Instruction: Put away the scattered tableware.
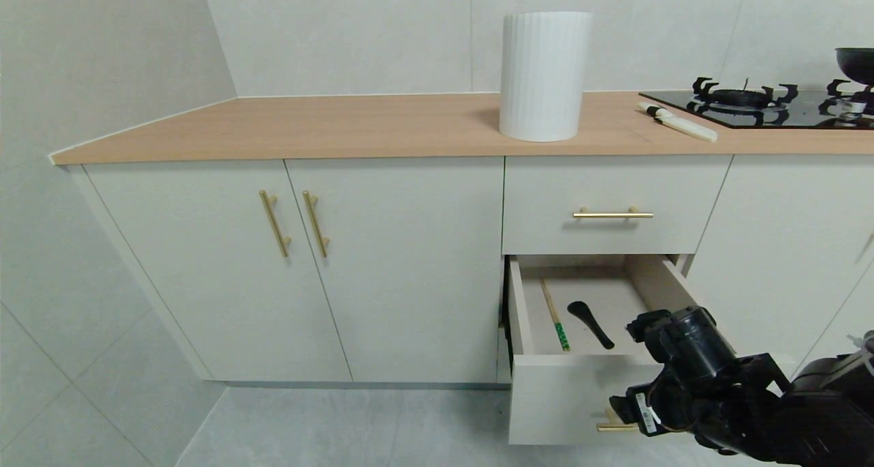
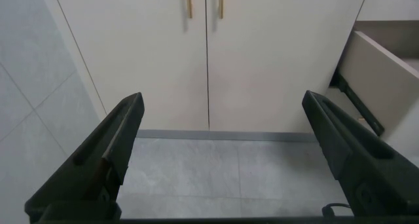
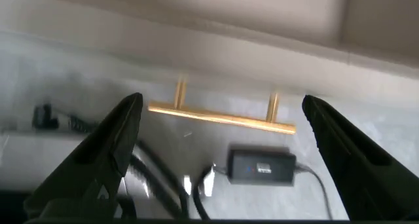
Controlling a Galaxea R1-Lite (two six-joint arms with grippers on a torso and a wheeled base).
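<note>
The lower drawer (image 1: 517, 310) stands pulled out under the counter. Inside it lie a pair of wooden chopsticks (image 1: 554, 315) with green tips and a black spoon (image 1: 590, 323). A pale-handled knife (image 1: 676, 121) rests on the wooden counter beside the stove. My right gripper (image 3: 222, 106) is open just in front of the drawer's gold handle (image 3: 222, 117), its fingers either side of the bar without touching it; the right wrist (image 1: 683, 364) hangs by the drawer front. My left gripper (image 2: 222, 99) is open and empty, low before the cabinet doors.
A tall white ribbed canister (image 1: 543, 74) stands on the counter (image 1: 307, 125). The black gas stove (image 1: 765, 105) is at the far right with a dark pot on it. A black power adapter (image 3: 262, 165) and cables lie on the floor below the drawer. The upper drawer (image 1: 612, 204) is closed.
</note>
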